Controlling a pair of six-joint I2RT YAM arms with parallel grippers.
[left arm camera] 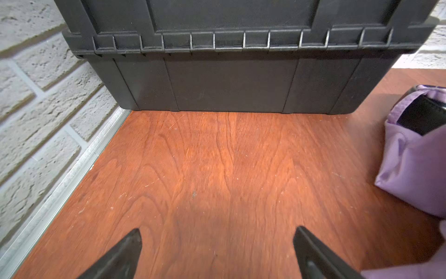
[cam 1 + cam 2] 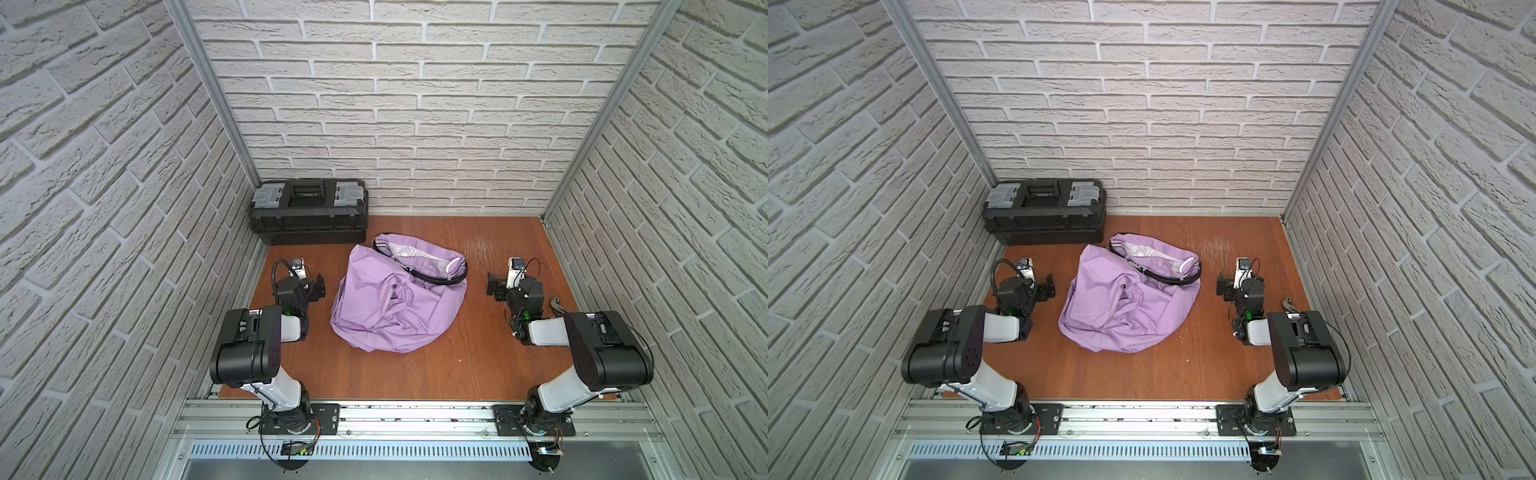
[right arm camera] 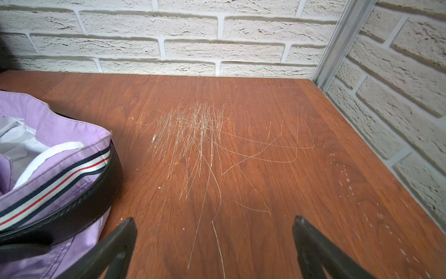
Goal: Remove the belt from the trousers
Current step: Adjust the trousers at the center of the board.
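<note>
left gripper (image 2: 319, 286): arm folded, low over table (image 2: 457, 365), left of centre; jaws wide apart, holding nothing | right gripper (image 2: 494, 286): mirrored pose right of centre; jaws wide apart, empty | trousers (image 2: 395, 307): crumpled lilac heap mid-frame between both grippers | belt (image 2: 432, 279): black, threaded round the waistband, heap's upper right

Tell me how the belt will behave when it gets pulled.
The belt holds a smooth curve round the top of the trousers, so it probably bends along its length without going limp. Its surface looks smooth, so it may slip in a pinch. The thin, crumpled cloth will likely drag along with it.
</note>
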